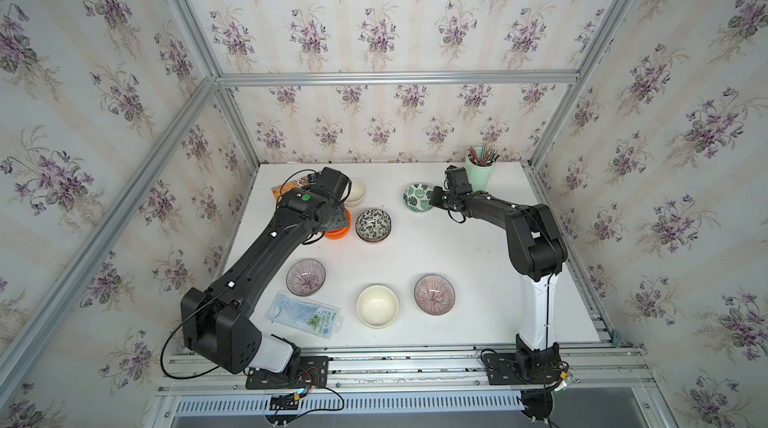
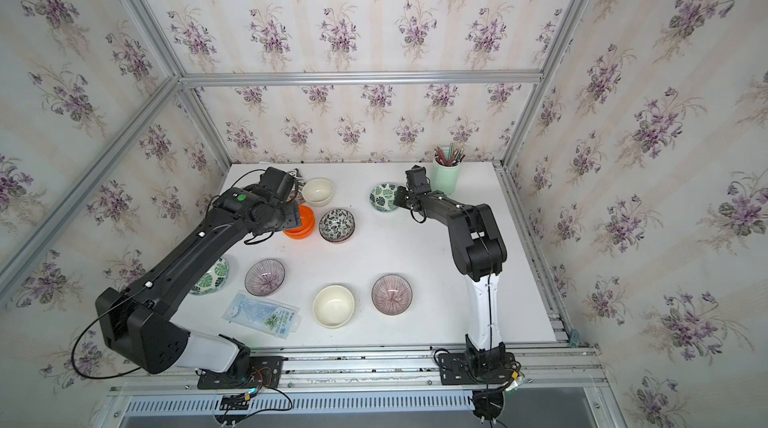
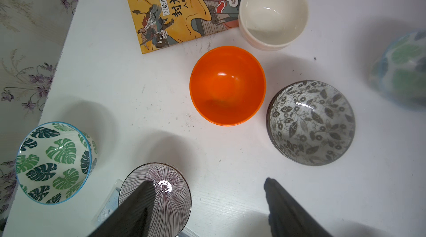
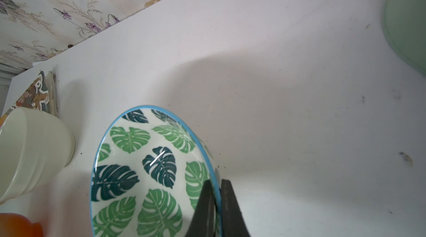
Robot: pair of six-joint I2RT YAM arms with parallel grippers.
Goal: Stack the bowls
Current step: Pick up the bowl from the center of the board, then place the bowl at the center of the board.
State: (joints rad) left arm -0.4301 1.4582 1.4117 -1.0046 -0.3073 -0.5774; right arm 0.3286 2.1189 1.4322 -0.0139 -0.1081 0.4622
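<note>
White tabletop (image 1: 457, 259) seen from above. Far left, a green leaf bowl (image 2: 212, 276) sits half hidden under the left arm. The left claw (image 3: 208, 181) hangs wide open and empty above the orange bowls (image 3: 227, 86), which look nested as a pair. Just beside them sits a black-and-white leaf bowl (image 1: 372, 225). Further right, the right claw (image 4: 216, 182) is pinched tight on the rim of the second green leaf bowl (image 4: 149, 166), probably to carry it across to its match. A mint pencil cup (image 1: 478, 174) stands just behind.
</note>
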